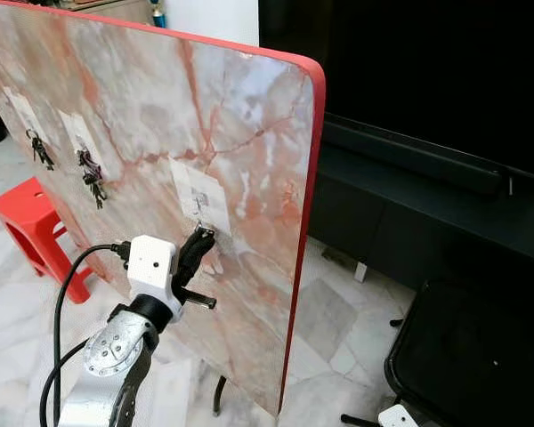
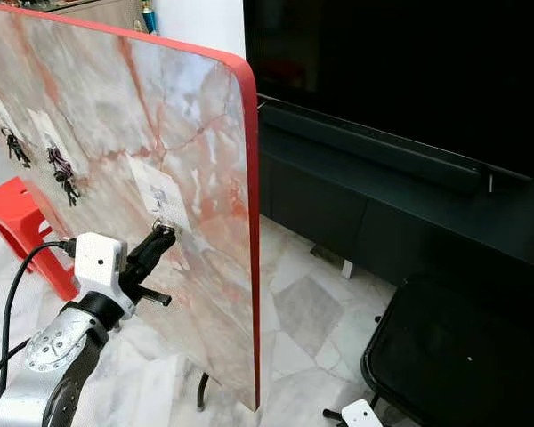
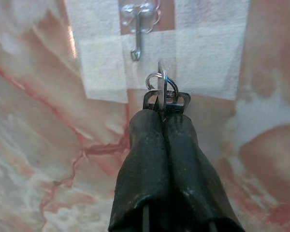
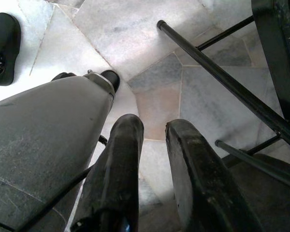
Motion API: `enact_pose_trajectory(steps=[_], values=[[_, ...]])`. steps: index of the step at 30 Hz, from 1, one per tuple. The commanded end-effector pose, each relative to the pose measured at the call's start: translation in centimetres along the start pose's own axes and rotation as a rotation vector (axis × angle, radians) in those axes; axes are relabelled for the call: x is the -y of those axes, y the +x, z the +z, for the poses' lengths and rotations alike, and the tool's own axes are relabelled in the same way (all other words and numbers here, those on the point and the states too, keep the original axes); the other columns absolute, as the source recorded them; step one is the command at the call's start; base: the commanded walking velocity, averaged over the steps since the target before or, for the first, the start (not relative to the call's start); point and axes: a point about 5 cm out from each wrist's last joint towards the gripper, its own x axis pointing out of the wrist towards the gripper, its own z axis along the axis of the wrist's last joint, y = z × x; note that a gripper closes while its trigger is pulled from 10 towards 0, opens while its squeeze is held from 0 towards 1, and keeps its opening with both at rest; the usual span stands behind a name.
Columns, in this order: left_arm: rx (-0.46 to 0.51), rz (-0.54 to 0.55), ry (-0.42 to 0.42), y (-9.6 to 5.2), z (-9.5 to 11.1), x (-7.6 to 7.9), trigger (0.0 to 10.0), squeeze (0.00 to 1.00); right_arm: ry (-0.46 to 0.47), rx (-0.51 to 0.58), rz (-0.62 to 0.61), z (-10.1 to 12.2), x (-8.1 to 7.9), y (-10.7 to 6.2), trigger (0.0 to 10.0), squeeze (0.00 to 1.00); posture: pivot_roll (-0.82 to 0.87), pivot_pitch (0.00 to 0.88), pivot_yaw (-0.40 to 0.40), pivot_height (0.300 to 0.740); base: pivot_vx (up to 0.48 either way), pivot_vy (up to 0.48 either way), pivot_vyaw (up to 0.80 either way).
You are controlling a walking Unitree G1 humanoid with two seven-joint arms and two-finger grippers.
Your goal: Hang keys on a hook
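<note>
My left gripper (image 1: 201,235) is raised against the upright marble-patterned board (image 1: 249,107), shut on a bunch of keys (image 3: 163,96) with a silver ring. The ring sits just below a small metal hook (image 3: 137,36) that is taped to the board on a clear patch (image 1: 200,194); ring and hook look apart. My left gripper (image 3: 163,121) holds the keys edge-on between its black fingers (image 3: 145,159). My right gripper (image 4: 152,130) hangs low over the floor, open, with nothing between its fingers.
Two more hooks further left on the board carry dark key bunches (image 1: 41,151) (image 1: 93,182). A red stool (image 1: 31,222) stands behind the board's left. A dark TV cabinet (image 1: 427,196) runs along the right, and a black stool (image 1: 481,356) stands at lower right.
</note>
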Motion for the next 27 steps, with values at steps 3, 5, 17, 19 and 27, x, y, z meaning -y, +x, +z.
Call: enact_pose_trajectory(steps=[3,5,17,19,27], values=[[0.014,0.007,0.008,-0.35,0.64,-0.46,10.0,0.00,-0.007,0.005,0.003,0.21,-0.02,0.00,10.0,0.00,0.03,0.000,-0.021,0.740,0.000,0.000,0.00],[0.013,0.006,0.009,-0.35,0.65,-0.48,10.0,0.00,-0.007,0.005,0.003,0.19,-0.01,0.00,10.0,0.00,0.03,0.000,-0.022,0.740,0.000,0.000,0.00],[0.011,-0.017,0.002,0.07,0.84,-0.65,10.0,0.00,-0.009,0.003,0.001,0.14,-0.01,0.00,10.0,0.00,0.03,0.000,-0.023,0.740,0.000,0.000,0.00],[0.016,-0.025,-0.005,0.30,0.90,-0.52,10.0,0.00,-0.010,0.003,-0.001,0.14,0.00,0.00,10.0,0.00,0.03,0.000,-0.022,0.740,0.000,0.000,0.00],[0.019,-0.041,-0.011,0.60,0.92,-0.36,10.0,0.00,-0.009,0.004,-0.003,0.16,0.05,-0.01,10.0,0.00,0.03,0.000,-0.021,0.740,0.000,0.000,0.00]])
